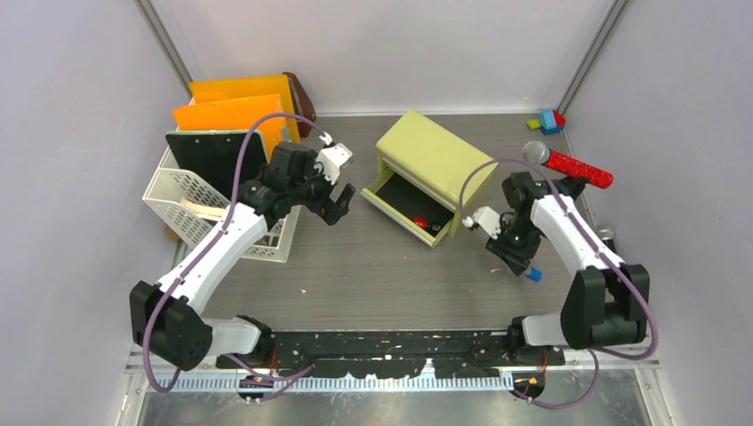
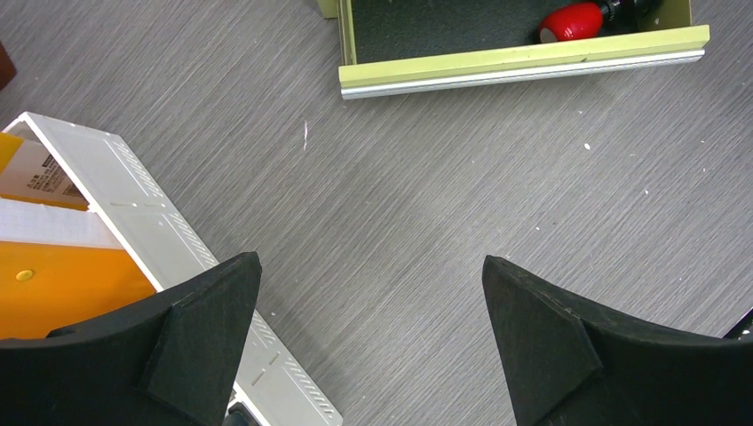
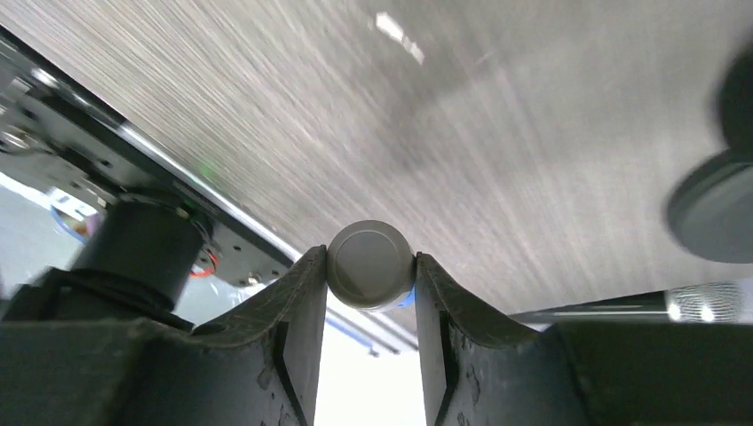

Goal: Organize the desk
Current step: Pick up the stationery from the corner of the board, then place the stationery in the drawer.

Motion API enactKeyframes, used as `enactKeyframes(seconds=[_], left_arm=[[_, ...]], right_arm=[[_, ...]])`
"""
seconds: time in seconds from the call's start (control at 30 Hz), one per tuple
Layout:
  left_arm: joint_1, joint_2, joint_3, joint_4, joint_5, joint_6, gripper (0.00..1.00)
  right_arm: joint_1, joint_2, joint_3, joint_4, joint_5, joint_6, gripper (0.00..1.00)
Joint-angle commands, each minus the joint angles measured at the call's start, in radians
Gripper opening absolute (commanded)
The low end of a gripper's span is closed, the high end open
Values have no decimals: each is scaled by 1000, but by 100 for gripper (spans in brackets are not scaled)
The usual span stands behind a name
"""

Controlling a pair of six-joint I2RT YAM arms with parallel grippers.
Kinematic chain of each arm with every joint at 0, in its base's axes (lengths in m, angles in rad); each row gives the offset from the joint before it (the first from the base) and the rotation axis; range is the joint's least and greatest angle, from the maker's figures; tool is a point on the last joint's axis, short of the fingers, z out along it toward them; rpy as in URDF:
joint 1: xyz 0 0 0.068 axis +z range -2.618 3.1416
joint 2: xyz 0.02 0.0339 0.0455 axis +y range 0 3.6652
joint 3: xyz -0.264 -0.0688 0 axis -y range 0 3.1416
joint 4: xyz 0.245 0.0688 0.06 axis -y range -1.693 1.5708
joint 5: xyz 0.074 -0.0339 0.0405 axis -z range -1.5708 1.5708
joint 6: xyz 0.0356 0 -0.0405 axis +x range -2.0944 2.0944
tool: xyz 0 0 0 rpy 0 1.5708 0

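Rail [image 1: 391,342]: black, perforated, along the desk's near edge; blurred in my right wrist view.
Right gripper [image 3: 371,275]: closed narrow on a small cylinder [image 3: 371,257]. I see only its grey round end, plus a blue tip in the top view; no marking readable.
Desk [image 1: 373,266]: grey-brown wood grain, lying under both arms.
Left gripper [image 2: 369,260]: spread wide, holding nothing, over bare desk.
White basket [image 2: 151,231]: beside the left fingers, cut off by the frame. Printed label [image 2: 40,177] inside, too small to read.
Drawer [image 2: 524,62]: pulled out of the yellow-green cabinet [image 1: 435,151]; red-and-black item [image 2: 573,19] inside, partly cut off.
Microphone [image 1: 573,164]: red handle, partly behind the right arm.
Blocks [image 1: 550,121]: far corner, tiny.
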Motion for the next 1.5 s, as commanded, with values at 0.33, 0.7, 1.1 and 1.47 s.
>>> enactKeyframes(seconds=[0.33,0.7,1.1,1.47], left_arm=[[0,-55,-8,43,-34,-1,100],[0,-75,-26,31,-57,14,100],[0,-95,-37,24,-58,16,100],[0,-113,-48,44,-57,16,100]], right_arm=[[304,-54,446,101,-373,386,23],[445,157,621,310,-363,548,26],[484,347,693,365,-166,576,53],[495,175,660,349,-124,608,80]])
